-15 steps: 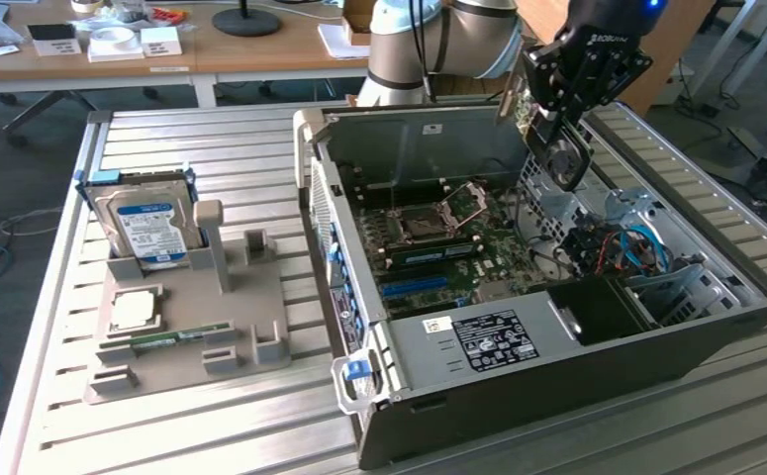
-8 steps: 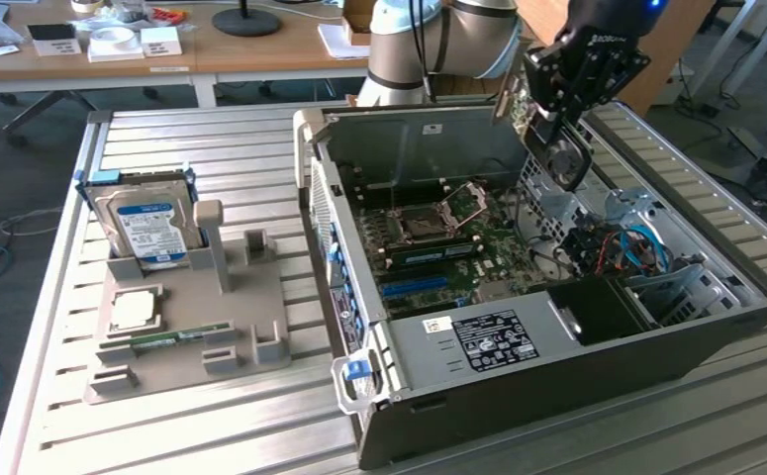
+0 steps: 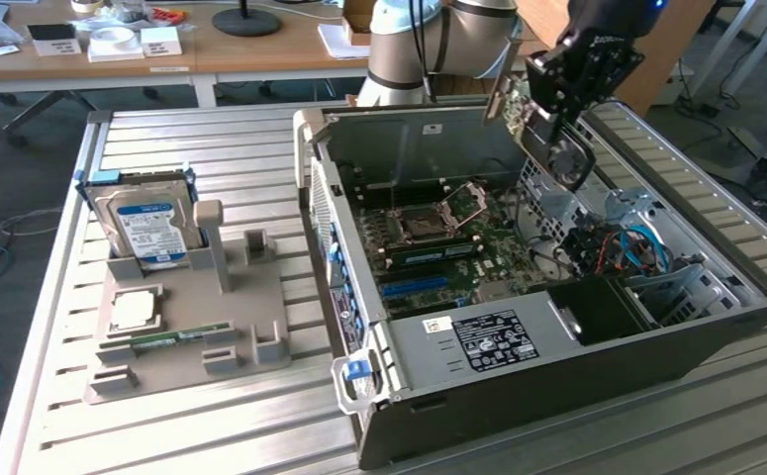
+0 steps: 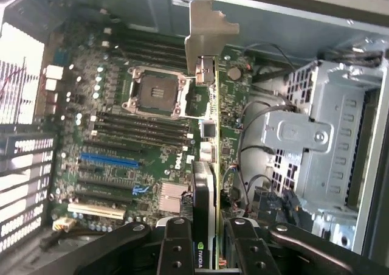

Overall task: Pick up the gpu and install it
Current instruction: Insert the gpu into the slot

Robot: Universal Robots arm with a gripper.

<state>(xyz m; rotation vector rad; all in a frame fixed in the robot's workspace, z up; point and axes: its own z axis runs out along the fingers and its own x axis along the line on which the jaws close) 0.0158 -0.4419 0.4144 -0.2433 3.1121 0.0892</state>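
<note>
My gripper (image 3: pixel 571 87) hangs over the far right side of the open computer case (image 3: pixel 541 341) and is shut on the gpu (image 3: pixel 551 139). The gpu is a thin card with a round fan, held on edge and clear of the motherboard (image 3: pixel 442 242). In the wrist view the gpu (image 4: pixel 205 184) runs edge-on between my two black fingers (image 4: pixel 177 247), with its silvery bracket (image 4: pixel 205 28) at the far end. The card floats above the motherboard (image 4: pixel 121 135), beside the blue slot (image 4: pixel 109 160) and the CPU socket (image 4: pixel 155 92).
On the exterior view's left, a grey holder (image 3: pixel 244 327) carries a silver hard drive with a blue label (image 3: pixel 145 223), a CPU chip (image 3: pixel 135 309) and a green memory stick (image 3: pixel 172 338). Inside the case, a metal drive cage (image 4: pixel 316 141) and loose cables (image 4: pixel 255 184) flank the card.
</note>
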